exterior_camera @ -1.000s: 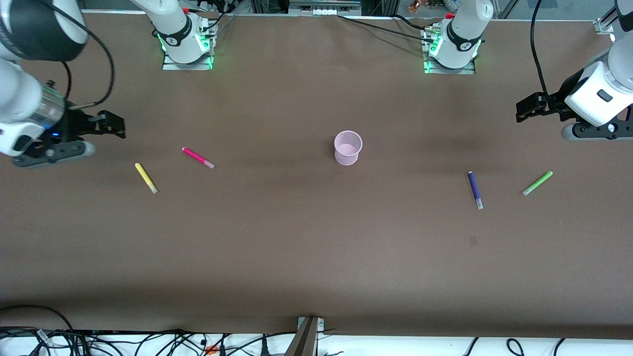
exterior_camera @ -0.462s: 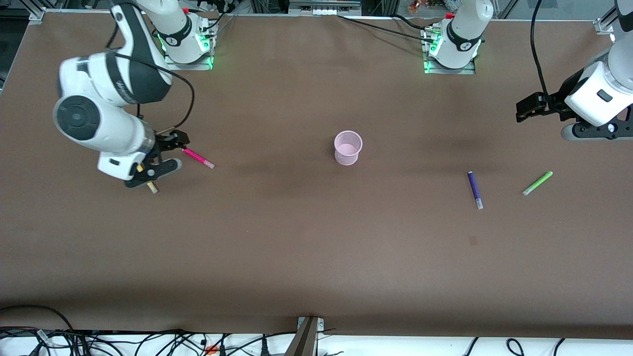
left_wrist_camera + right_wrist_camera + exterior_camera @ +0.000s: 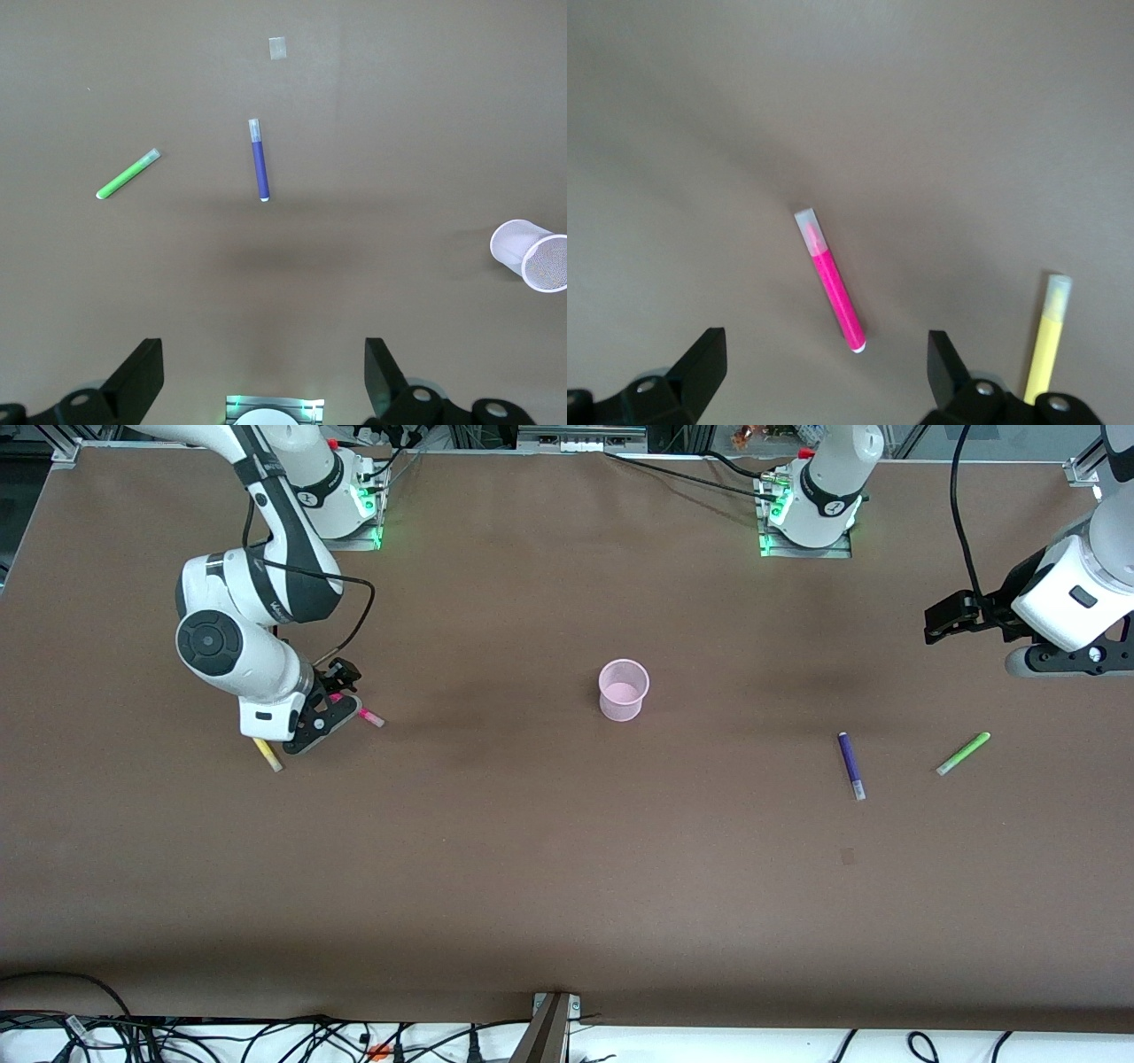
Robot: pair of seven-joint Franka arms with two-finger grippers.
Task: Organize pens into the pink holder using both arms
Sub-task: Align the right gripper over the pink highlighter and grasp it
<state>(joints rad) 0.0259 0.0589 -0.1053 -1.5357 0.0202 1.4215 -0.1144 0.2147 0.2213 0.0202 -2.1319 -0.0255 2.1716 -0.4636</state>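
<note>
The right gripper (image 3: pixel 341 691) hangs low over the magenta pen (image 3: pixel 365 715), at the right arm's end of the brown bench (image 3: pixel 532 850). Its jaws are open wide and hold nothing. In the right wrist view the magenta pen (image 3: pixel 830 281) lies flat on the bench between the two black fingers (image 3: pixel 700 367) — it touches neither one. The pen lies at a slant, not straight across the gap. Its pale grey tip points away from the jaws.

The yellow pen (image 3: pixel 267 753) lies flat too, just beside the magenta one and a bit nearer to the front camera. The arm hides only one end of it in the front view. In the right wrist view the yellow pen (image 3: pixel 1045 345) sits past one finger, outside the gap.

The pink holder (image 3: pixel 623 689) stands upright in the middle of the bench, well apart from all the pens. I can see nothing inside it.

The left gripper (image 3: pixel 950 617) is up in the air over the left arm's end of the bench, and that arm waits. Its jaws are open as well, with nothing in them. The purple pen (image 3: pixel 850 764) and the light green pen (image 3: pixel 963 753) lie flat on the bench, near each other. In the left wrist view the purple pen (image 3: pixel 259 160) and the light green pen (image 3: pixel 128 174) are well away from the fingers (image 3: pixel 142 376) — not between them.
</note>
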